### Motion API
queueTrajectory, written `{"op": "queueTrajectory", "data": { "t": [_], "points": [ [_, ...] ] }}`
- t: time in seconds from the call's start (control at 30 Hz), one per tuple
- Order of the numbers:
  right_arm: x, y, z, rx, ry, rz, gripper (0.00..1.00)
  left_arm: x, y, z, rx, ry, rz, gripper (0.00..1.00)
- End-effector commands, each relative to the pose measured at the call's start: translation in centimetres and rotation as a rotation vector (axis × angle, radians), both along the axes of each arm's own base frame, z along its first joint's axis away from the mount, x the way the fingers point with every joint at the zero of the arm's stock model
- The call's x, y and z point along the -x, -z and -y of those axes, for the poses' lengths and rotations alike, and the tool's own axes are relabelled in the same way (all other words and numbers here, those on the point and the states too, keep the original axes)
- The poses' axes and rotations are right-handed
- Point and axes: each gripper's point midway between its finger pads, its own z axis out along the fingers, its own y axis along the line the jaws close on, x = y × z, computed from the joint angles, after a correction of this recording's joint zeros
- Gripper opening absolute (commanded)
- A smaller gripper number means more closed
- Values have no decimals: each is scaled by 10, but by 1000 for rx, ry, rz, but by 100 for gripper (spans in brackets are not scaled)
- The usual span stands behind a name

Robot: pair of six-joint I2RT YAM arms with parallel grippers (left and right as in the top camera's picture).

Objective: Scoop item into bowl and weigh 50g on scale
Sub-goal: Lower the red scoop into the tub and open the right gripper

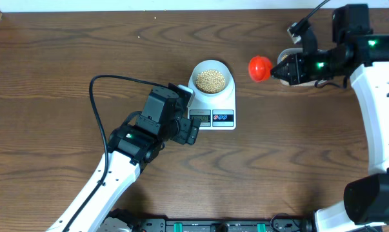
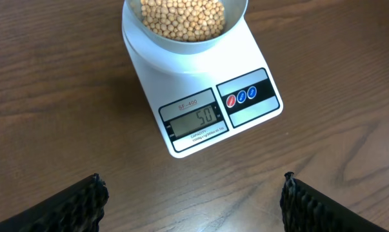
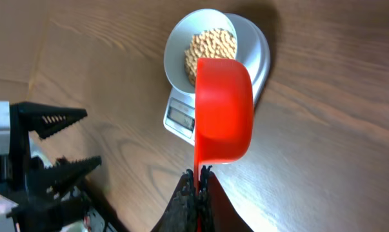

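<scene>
With small round tan beans (image 1: 211, 80) heaped in the thick-rimmed pale bowl (image 1: 195, 72) on the flat white scale (image 1: 228, 103), whose display seems to read the target, weighing looks finished; the right pincer (image 3: 198, 177), clenched on the glossy red scoop (image 3: 224, 109), probably need only park it, while the left pincer (image 2: 193, 185) hangs released.
</scene>
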Motion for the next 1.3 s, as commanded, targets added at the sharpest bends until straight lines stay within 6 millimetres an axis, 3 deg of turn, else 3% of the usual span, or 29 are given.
{"op": "queueTrajectory", "data": {
  "t": [0.0, 0.17, 0.37, 0.53, 0.73, 0.97, 1.27],
  "points": [
    [5, 1, -11, -88, -42, 6, 1, 0, -2, 0, 2, 6, 9, 88],
    [0, 7, -7, -91, -11, -5, 1, 0, -2, 0, 2, 6, 9, 88],
    [-10, 12, 16, -98, 105, -42, 1, 0, -2, 0, 2, 6, 9, 88],
    [-29, 24, 51, -135, 318, -106, 1, 0, -2, 0, 2, 6, 9, 88],
    [-63, 68, 106, -209, 697, -161, 1, 0, -2, 0, 2, 6, 9, 88],
    [-69, 110, 123, -247, 863, -161, 1, 0, -2, 0, 2, 6, 9, 88],
    [-69, 124, 132, -206, 907, -131, 1, 0, -2, 0, 2, 6, 9, 88]
  ]
}}
